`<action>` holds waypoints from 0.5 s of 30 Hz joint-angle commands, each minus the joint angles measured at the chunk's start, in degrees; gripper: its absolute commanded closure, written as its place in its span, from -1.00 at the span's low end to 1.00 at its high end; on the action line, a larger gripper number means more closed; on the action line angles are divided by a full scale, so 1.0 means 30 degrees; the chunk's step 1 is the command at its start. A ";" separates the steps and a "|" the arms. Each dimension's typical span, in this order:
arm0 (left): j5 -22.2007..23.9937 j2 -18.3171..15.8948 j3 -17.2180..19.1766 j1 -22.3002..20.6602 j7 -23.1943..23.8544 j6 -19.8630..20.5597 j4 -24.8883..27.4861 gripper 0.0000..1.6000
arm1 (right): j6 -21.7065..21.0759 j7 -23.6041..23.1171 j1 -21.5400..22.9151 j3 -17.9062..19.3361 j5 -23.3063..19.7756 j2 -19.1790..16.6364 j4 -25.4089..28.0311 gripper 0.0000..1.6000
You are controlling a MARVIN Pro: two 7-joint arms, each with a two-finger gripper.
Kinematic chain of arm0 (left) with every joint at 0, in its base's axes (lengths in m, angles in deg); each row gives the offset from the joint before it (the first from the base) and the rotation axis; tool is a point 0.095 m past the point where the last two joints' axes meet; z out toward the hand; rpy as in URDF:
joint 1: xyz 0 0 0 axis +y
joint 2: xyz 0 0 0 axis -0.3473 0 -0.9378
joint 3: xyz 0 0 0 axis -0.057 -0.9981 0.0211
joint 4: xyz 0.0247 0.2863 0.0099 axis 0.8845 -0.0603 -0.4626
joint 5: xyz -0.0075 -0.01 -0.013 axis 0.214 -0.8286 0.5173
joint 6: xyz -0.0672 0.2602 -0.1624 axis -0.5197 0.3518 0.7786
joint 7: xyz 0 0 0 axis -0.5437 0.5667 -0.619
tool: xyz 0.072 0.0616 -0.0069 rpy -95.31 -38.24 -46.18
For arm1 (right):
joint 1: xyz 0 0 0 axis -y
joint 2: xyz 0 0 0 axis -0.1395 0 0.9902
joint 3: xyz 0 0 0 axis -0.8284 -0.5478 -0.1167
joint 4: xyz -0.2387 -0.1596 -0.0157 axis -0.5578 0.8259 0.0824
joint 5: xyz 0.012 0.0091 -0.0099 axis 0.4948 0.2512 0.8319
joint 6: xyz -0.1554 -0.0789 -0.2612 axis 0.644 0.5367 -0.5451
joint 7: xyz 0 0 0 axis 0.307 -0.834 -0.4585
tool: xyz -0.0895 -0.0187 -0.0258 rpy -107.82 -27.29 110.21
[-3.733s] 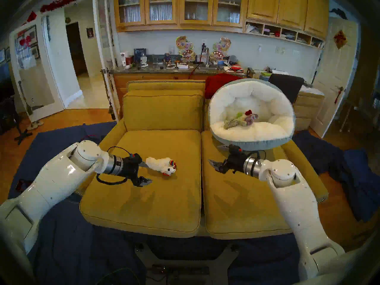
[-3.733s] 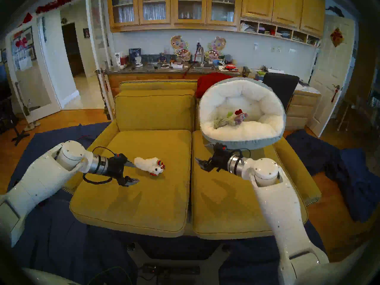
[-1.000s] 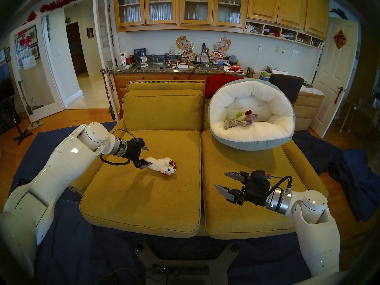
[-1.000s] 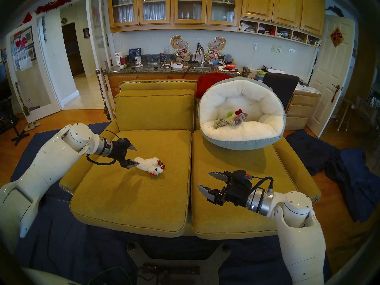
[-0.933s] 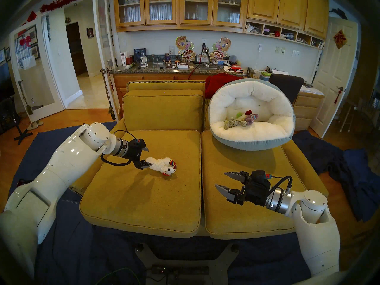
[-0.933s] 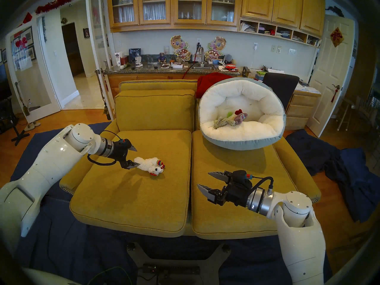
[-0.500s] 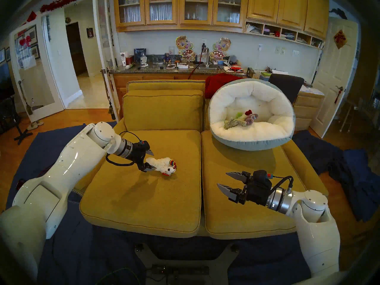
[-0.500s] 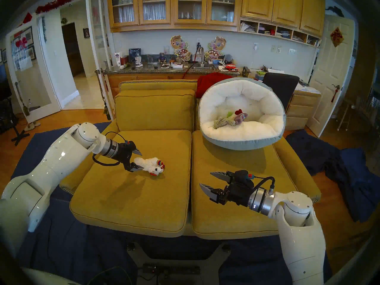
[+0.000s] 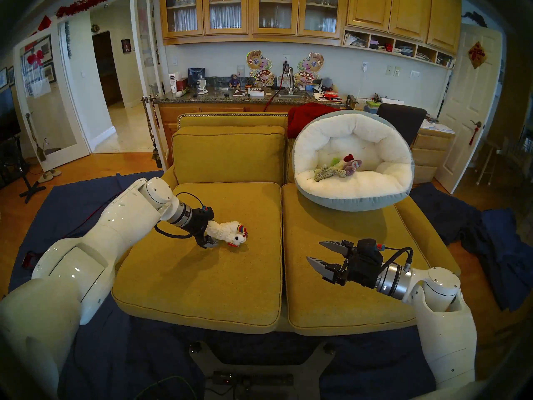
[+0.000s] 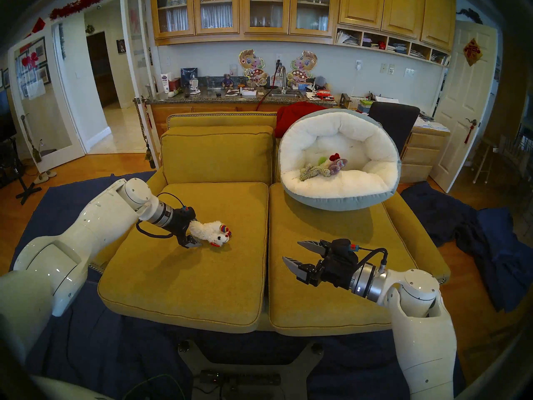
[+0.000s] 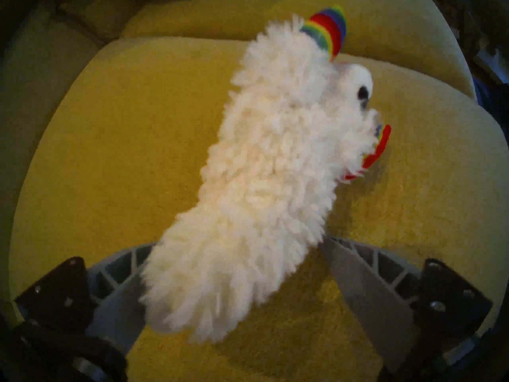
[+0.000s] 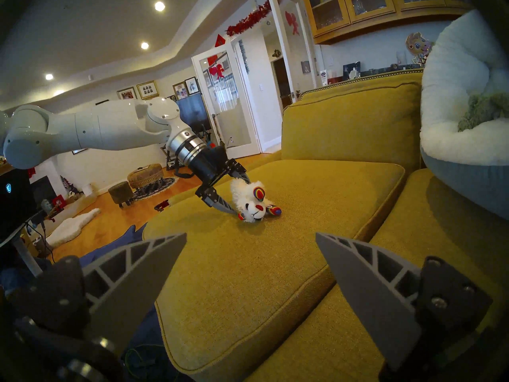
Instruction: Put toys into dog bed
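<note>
A white lamb with rainbow ears [image 9: 227, 230] [image 10: 210, 232] [image 11: 264, 180] lies on the left seat cushion, head pointing right. My left gripper [image 9: 212, 230] [image 10: 193, 230] [image 11: 239, 242] [image 12: 241, 196] is open, tilted down, one finger on each side of the lamb's hind end. The far finger is hidden behind the fur in the head views. The dog bed [image 9: 354, 203] [image 10: 340, 203] [image 12: 454, 152] leans on the right backrest and holds a shaggy beige toy [image 9: 324, 172], a green one [image 9: 335, 160] and a purple one [image 9: 353, 165]. My right gripper [image 9: 314, 250] [image 10: 290, 250] [image 12: 250, 235] hovers open and empty over the right cushion.
The mustard-yellow sofa [image 9: 202, 275] has an upright back cushion [image 9: 227, 154] behind the lamb. A red blanket [image 9: 308, 116] drapes over the backrest and a dark chair [image 9: 401, 122] stands behind the bed. Blue cloth [image 9: 496, 246] covers the floor around the sofa.
My left gripper slid forward and down until its fingers straddle the lamb's hind end, and the jaws narrowed slightly. The right arm pulled back toward me and somewhat to the right; the lamb stayed put.
</note>
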 commanded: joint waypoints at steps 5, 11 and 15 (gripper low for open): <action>0.0066 0.0941 0.0248 -0.1762 -0.0140 -0.1380 -0.0984 1.00 | 0.0171 -0.0185 0.0235 0.0279 -0.0229 0.0042 0.0563 -1.00; 0.0774 0.0735 0.0969 -0.1935 0.0476 -0.1778 -0.0550 1.00 | 0.0206 -0.0296 0.0258 0.0259 -0.0162 0.0071 0.0559 -1.00; 0.1116 0.0551 0.1314 -0.2100 0.1074 -0.1972 0.0052 1.00 | 0.0198 -0.0326 0.0302 0.0194 -0.0119 0.0097 0.0547 -1.00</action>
